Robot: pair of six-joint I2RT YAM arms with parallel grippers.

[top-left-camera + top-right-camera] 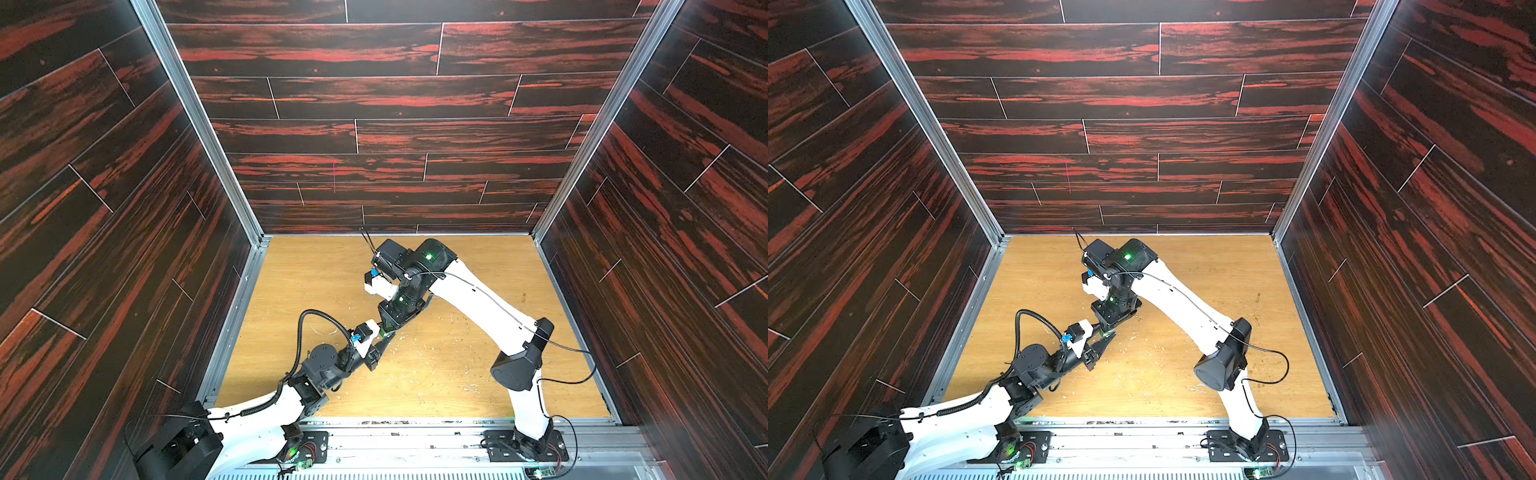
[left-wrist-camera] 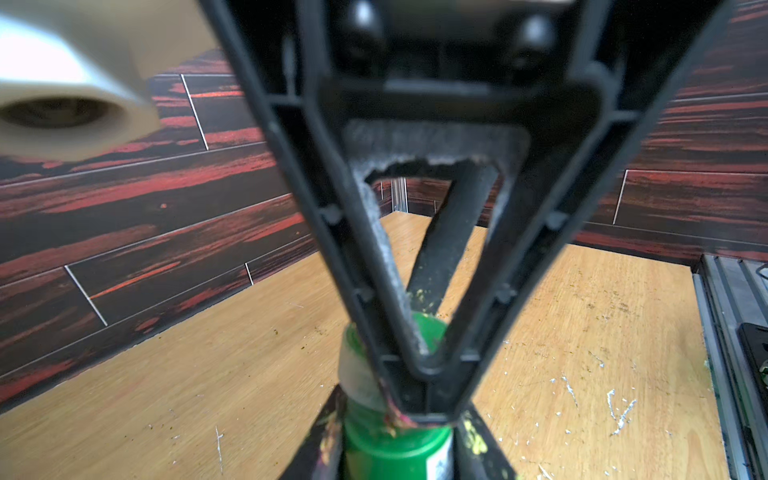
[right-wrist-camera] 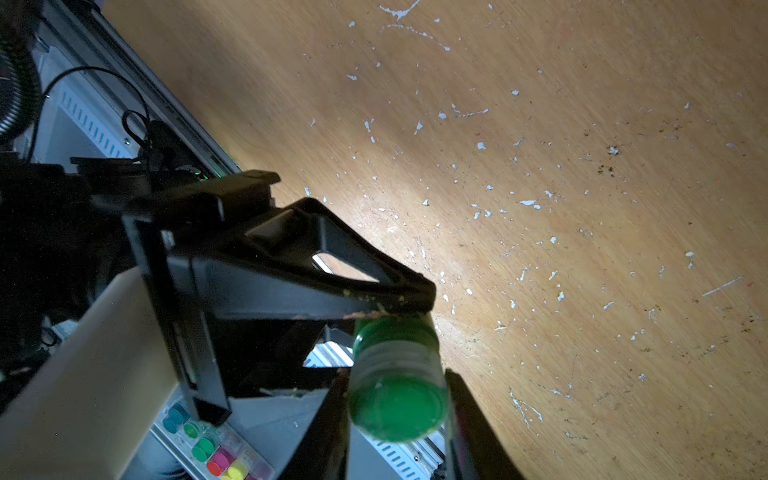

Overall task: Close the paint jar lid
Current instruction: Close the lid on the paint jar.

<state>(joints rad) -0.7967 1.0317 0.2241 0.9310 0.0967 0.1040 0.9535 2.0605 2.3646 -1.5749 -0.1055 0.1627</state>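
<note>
Desk (image 1: 478,374), just 9 o'clock of centre: left fingers (image 3: 270,291), reaching from 8 o'clock, were clamped on the paint jar (image 2: 390,453); right fingers (image 3: 469,419), reaching from 12 o'clock, were closed around the lid (image 3: 399,411), which sat at the jar's clear neck.

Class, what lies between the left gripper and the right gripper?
The small round green paint jar spans the gap: the left gripper is shut on one end, the right gripper on the other. Both wrist views show it.
</note>
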